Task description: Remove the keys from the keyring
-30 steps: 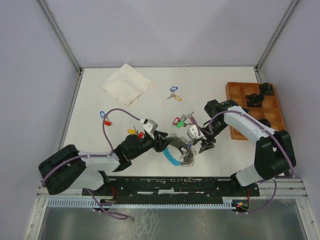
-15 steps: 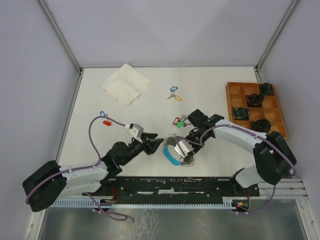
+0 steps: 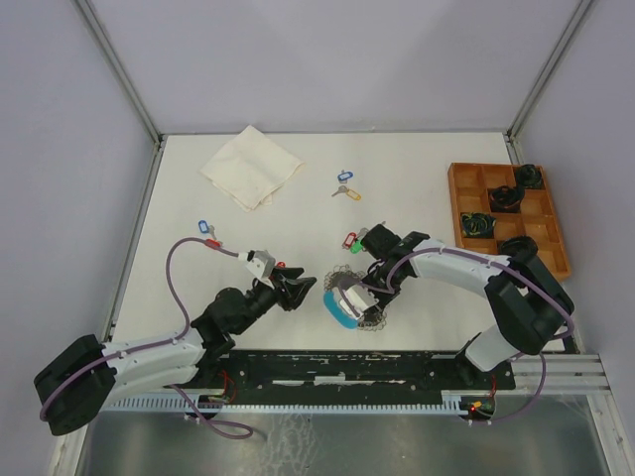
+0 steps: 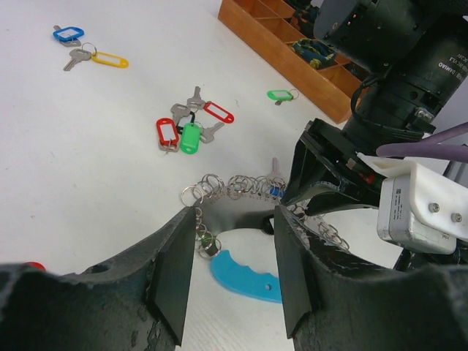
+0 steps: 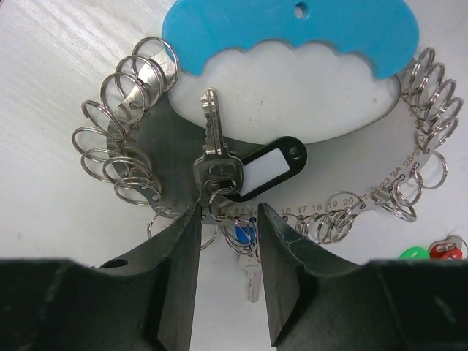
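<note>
Your right gripper (image 5: 228, 213), jaws half spread, straddles the head of the key (image 5: 210, 142) on the keyring (image 5: 292, 33) directly beneath it; close off-centre and you may pinch the dark tag (image 5: 267, 167), dragging the whole ring

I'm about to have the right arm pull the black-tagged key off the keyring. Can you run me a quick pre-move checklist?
1. Right gripper lined up on the black-tagged key: ok, the key sits centred just ahead of the jaws.
2. Right gripper clamped on it: not ok, jaws stand apart.
3. Left gripper bracing the keyring: not ok, it is open, empty and short of it.
4. Keyring flat on the table: ok.
5. Blue-tagged key clear of the grab: cannot tell, it shows between the jaws and its depth is unclear.
</note>
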Tool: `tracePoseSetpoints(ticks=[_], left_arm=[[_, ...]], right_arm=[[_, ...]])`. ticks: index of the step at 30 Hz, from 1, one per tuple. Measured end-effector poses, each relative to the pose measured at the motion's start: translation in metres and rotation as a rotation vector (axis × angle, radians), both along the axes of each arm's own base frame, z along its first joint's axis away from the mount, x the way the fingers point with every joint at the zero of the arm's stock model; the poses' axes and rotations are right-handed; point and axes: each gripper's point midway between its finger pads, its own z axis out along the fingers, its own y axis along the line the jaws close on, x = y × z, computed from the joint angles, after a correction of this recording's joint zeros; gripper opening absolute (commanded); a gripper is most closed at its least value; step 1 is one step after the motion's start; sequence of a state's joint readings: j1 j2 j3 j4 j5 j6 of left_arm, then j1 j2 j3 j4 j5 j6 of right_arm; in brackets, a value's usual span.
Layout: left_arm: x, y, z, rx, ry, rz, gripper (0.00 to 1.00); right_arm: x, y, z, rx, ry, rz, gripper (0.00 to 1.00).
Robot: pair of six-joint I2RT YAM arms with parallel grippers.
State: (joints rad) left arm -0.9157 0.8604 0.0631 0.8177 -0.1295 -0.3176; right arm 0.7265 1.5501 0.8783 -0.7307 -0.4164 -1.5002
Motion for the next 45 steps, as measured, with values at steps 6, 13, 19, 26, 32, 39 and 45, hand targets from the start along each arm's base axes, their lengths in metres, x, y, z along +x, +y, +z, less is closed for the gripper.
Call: tracePoseSetpoints(ticks=[6,13,19,26,32,39,45], left_arm=[[-0.001,0.002,-0.001,0.001,0.001,0.003,0.54],[-0.002,0.003,-0.003,0.004,0.004,0.003,0.54],[-0.003,0.004,-0.005,0.007,0.005,0.002,0.54],[-0.004,0.003,-0.006,0.007,0.006,-0.008,0.54],[-0.007,0.001,-0.005,0.006,0.004,-0.029,0.56],[-0.017,-0.011,-0.012,0.021,0.015,-0.113,0.67],[-0.025,-0.022,-0.019,0.023,0.029,-0.186,0.78]], right_arm=[[-0.003,0.0,-0.003,-0.017,-0.001,0.015,0.41],[-0.003,0.0,-0.008,-0.042,-0.01,0.009,0.31],[-0.002,0.0,-0.007,-0.053,-0.016,-0.006,0.11],[-0.002,0.006,0.002,-0.032,0.017,-0.045,0.01],[-0.002,0.01,0.016,0.028,0.107,-0.116,0.01],[-0.001,0.015,0.039,0.129,0.24,-0.221,0.01],[-0.005,0.022,0.059,0.208,0.348,-0.285,0.01]])
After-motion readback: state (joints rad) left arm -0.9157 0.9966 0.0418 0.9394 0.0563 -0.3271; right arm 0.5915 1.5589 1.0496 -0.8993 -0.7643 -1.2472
